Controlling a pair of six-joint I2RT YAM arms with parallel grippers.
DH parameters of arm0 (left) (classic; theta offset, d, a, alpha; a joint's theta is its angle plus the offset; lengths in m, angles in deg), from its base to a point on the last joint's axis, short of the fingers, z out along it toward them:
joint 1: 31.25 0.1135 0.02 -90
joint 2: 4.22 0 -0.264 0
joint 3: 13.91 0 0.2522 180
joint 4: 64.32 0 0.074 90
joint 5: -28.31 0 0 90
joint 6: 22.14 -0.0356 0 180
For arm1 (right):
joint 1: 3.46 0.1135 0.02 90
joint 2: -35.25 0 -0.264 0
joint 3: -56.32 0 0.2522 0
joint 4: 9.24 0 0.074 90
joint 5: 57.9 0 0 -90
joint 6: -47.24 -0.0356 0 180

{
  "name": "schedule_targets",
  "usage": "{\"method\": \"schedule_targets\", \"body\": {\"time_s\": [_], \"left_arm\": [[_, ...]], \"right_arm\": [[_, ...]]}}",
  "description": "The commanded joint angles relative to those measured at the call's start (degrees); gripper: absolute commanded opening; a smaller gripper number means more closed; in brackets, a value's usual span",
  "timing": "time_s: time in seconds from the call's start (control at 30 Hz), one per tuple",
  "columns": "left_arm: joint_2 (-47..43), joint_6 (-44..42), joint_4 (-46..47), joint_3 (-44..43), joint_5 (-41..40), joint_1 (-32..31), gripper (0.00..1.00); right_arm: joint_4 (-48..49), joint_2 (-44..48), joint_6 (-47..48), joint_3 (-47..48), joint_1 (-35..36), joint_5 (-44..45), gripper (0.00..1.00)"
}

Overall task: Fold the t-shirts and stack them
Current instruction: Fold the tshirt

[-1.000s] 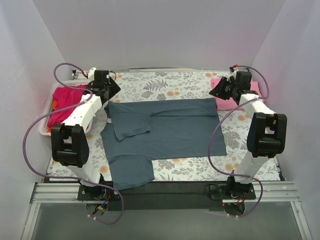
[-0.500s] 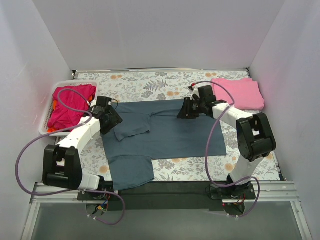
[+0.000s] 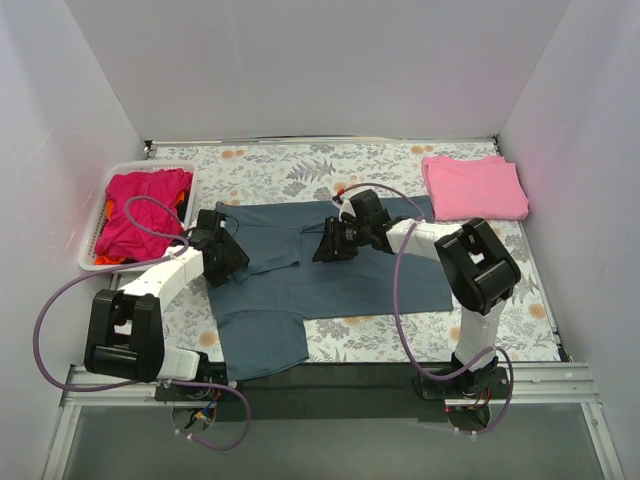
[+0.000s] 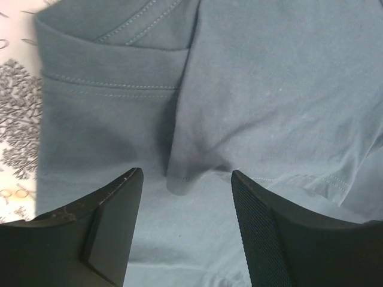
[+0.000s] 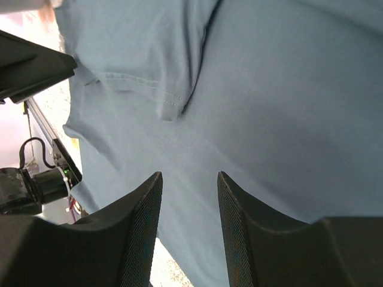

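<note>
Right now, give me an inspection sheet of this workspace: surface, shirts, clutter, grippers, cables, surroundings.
Surface: floral tablecloth, lying flat.
Job's things: blue-grey t-shirt spread in the middle, one sleeve folded onto the body; pink t-shirt folded at far right; magenta t-shirt bunched in the basket.
Clutter: white slotted basket at far left; nothing else seen.
Grippers: left gripper and right gripper both open and empty, over the blue-grey t-shirt.
Cables: purple cables loop from each arm; the right one crosses above the blue-grey t-shirt.
Surroundings: plain white walls on three sides.
</note>
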Motion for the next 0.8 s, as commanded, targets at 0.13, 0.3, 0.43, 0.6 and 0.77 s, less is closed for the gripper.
{"method": "schedule_targets", "body": {"time_s": [0.13, 0.3, 0.43, 0.6, 0.77], "left_arm": [[2.3, 0.5, 5.0, 1.2, 2.4, -0.9, 0.54], [3.2, 0.3, 5.7, 1.8, 1.9, -1.2, 0.52], [3.9, 0.0, 5.6, 1.6, 2.0, -1.2, 0.52], [2.8, -0.3, 4.1, 1.2, 0.6, -1.2, 0.51], [1.9, -0.8, 2.9, 1.0, -1.6, -1.2, 0.52]], "right_arm": [[5.5, -4.4, -4.8, 4.9, 3.3, -1.8, 0.42], [8.1, -6.7, -7.3, 5.4, 3.8, -1.9, 0.42], [8.8, -8.4, -8.3, 6.9, 4.3, -2.3, 0.42], [9.0, -10.4, -9.0, 8.5, 4.7, -2.7, 0.42], [9.4, -11.8, -9.3, 9.7, 5.0, -3.1, 0.41]]}}
